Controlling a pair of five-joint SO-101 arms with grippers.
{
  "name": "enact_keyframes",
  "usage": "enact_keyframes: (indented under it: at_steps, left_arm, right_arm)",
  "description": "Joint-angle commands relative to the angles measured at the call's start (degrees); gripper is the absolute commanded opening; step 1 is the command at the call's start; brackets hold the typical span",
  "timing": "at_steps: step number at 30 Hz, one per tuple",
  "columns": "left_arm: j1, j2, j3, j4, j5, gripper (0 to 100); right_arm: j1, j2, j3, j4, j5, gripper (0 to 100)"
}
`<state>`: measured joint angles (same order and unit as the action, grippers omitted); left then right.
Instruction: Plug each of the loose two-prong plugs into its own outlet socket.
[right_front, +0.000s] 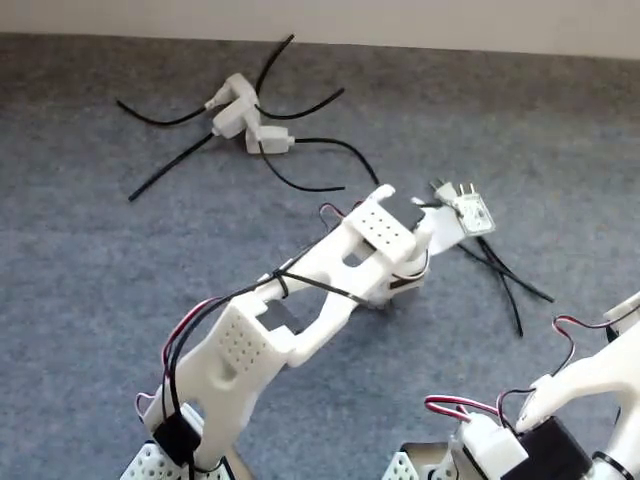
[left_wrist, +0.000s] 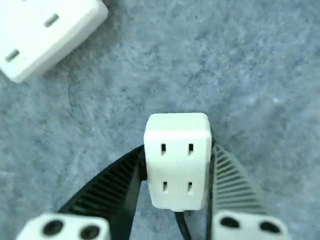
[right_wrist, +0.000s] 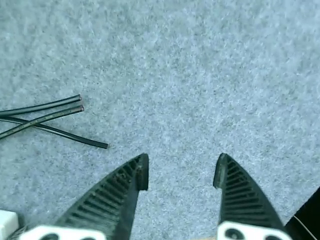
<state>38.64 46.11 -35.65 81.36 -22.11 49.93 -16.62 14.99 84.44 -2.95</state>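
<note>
Two-prong plug (right_front: 466, 208) lies loose on the grey carpet (right_front: 90, 260) in the high view. Its prongs are bare, and it is just beside the tip of the left arm (right_front: 300, 310), so it is not yet inserted. Far behind is a cluster of white pieces (right_front: 242, 122) with black cables (right_front: 150, 183); I cannot tell if these are joined.

In the left wrist view the left gripper (left_wrist: 177, 154) is closing on an outlet socket (left_wrist: 177, 167) with empty slots, and a second slotted block (left_wrist: 45, 35) is near.

In the right wrist view the right gripper (right_wrist: 182, 167) is spread wide and holds nothing, with cable ends (right_wrist: 55, 112) beside it. I judge that some of the work remains.
</note>
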Motion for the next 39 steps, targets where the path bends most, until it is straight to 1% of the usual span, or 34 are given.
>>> enact_keyframes:
  at_steps: [1, 3, 6, 8, 11, 17, 19, 23, 26, 28, 32, 33, 35, 39]
  left_arm:
    - [-2.2, -0.7, -6.3, 9.1, 0.2, 5]
    - [-4.4, -0.7, -8.9, 13.3, 0.2, 3]
    - [-8.7, -0.7, -11.8, 17.8, 0.2, 3]
    - [-12.1, -0.7, -12.8, 18.9, 0.3, 3]
    - [-17.7, -0.7, -13.3, 19.1, 3.0, 3]
    - [-29.5, 0.6, -12.9, 19.1, 4.0, 3]
    - [-32.5, 2.9, -13.0, 19.1, 5.7, 3]
    - [-35.6, 10.3, -13.2, 19.2, 6.5, 3]
    - [-36.9, 12.9, -14.5, 19.5, 6.8, 3]
    - [-37.6, 12.4, -15.2, 19.5, 9.0, 8]
    - [-37.9, 11.9, -15.4, 19.3, 12.7, 28]
    - [-38.3, 11.8, -15.4, 19.2, 13.5, 31]
    - [-39.0, 11.7, -15.9, 19.1, 15.1, 34]
    - [-42.0, 12.0, -20.8, 19.1, 19.8, 34]
  right_arm:
    - [0.4, -2.2, -0.1, -0.3, 0.3, 21.7]
    - [0.2, -2.2, -0.1, -0.3, 0.3, 21.7]
    - [-0.1, -2.2, -0.1, -0.3, 0.3, 21.7]
    - [-1.5, -2.4, -0.1, -0.6, 0.3, 21.7]
    - [-4.9, -2.4, -0.1, -0.5, 0.5, 21.7]
    - [-13.7, -2.2, -0.6, -0.7, 0.6, 21.7]
    - [-17.2, -2.2, -0.7, -0.7, 0.7, 21.7]
    - [-25.9, -2.2, -0.6, -0.7, 6.6, 21.7]
    - [-30.5, -2.3, -0.9, -1.2, 7.7, 21.7]
    - [-33.0, -2.2, -2.3, -3.2, 7.8, 21.7]
    - [-35.6, 0.4, -5.7, -9.1, 7.8, 22.0]
    - [-36.0, 2.1, -7.7, -9.7, 7.8, 22.0]
    - [-36.1, 7.2, -13.0, -9.5, 7.8, 22.0]
    - [-36.2, 21.8, -27.6, -6.5, 7.7, 22.0]
